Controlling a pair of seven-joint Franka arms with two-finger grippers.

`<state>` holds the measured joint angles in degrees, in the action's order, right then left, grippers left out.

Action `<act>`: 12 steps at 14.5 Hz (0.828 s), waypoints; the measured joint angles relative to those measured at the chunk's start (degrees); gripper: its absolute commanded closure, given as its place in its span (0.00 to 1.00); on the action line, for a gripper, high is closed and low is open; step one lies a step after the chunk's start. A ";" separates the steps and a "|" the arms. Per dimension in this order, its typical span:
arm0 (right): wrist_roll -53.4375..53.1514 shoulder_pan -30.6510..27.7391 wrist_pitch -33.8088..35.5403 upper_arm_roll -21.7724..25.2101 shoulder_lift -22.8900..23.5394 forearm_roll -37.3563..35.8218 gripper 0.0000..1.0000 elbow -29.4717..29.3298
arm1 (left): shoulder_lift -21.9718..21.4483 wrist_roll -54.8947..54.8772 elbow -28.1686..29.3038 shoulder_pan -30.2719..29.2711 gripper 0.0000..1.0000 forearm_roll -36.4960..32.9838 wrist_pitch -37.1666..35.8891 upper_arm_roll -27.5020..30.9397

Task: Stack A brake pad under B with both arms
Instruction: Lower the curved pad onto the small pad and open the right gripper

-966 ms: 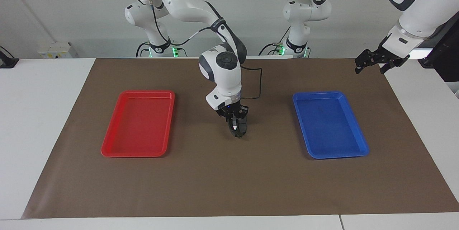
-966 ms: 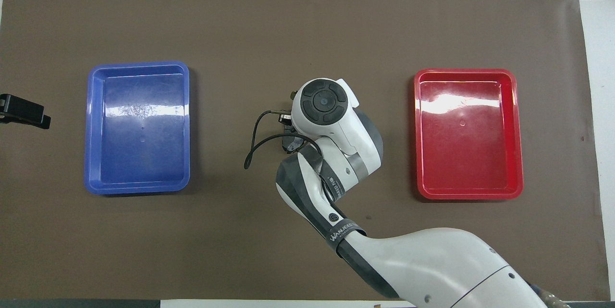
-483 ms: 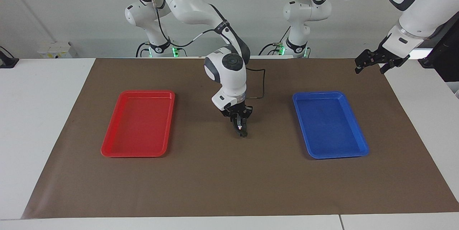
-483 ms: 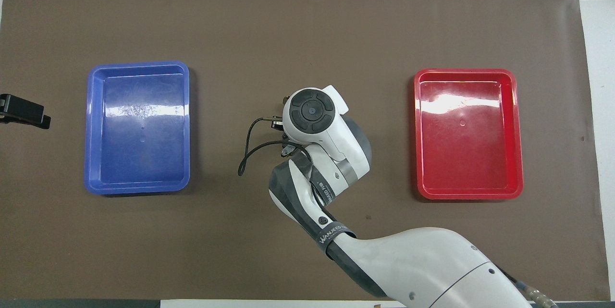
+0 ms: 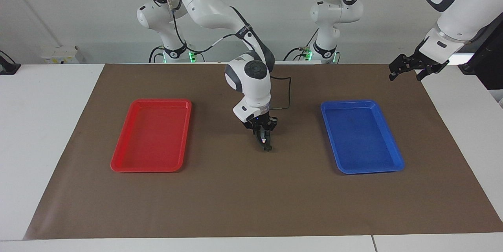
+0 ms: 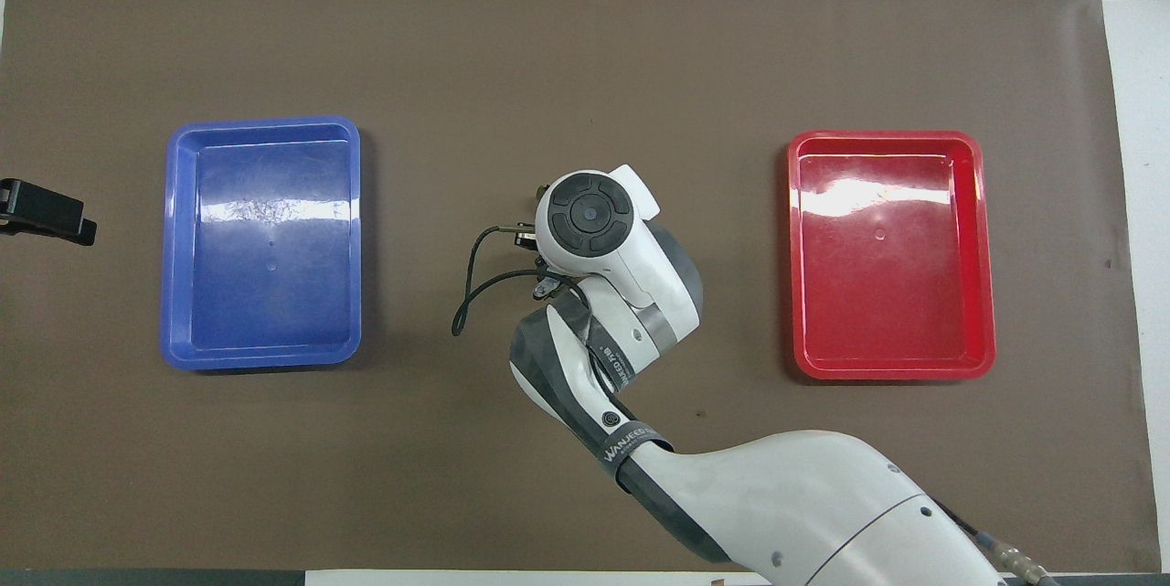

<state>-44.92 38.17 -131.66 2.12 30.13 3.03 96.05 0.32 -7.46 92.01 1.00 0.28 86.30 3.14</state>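
My right gripper (image 5: 266,146) points straight down at the middle of the brown mat (image 5: 251,197), between the two trays, its tip at or just above the mat. In the overhead view the right arm's wrist (image 6: 590,216) covers it. A small dark bit shows at the gripper's tip; I cannot tell what it is. Neither the stubby matte dark-grey pad A nor the long crescent pad B shows anywhere on the mat or in the trays. My left gripper (image 5: 406,72) waits, open and raised, over the middle of the mat's edge at the left arm's end; it also shows in the overhead view (image 6: 46,216).
A red tray (image 5: 118,163) lies toward the right arm's end and a blue tray (image 5: 395,163) toward the left arm's end; nothing shows in either. A black cable (image 5: 289,94) loops from the right wrist.
The right wrist has turned and the gripper has shifted slightly toward the left arm's end, staying low over the mat. The left arm has not moved.
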 measured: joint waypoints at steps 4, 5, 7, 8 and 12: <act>0.00 0.00 -1.54 0.00 0.68 -0.31 0.95 0.44 | 0.00 0.00 0.00 0.00 0.01 0.00 0.00 0.00; 0.00 0.01 -1.57 0.00 0.67 -0.33 0.90 0.44 | 0.00 0.00 0.00 0.00 0.00 0.00 0.00 0.00; 0.00 0.01 -2.08 0.00 0.70 -0.36 0.30 0.53 | 0.00 0.00 0.00 0.00 0.00 0.00 0.00 0.00; 0.00 0.01 -2.24 0.00 0.69 -0.36 0.00 0.62 | 0.00 0.00 0.00 0.00 0.01 0.00 0.00 0.00; 0.00 0.01 -2.40 0.00 0.66 -0.39 0.00 0.54 | 0.00 0.00 0.00 0.00 0.00 0.00 0.00 0.00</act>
<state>-44.92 38.19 -134.06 2.12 30.79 2.64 96.60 0.32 -7.45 92.01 1.00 0.28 86.30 3.15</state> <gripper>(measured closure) 0.207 0.000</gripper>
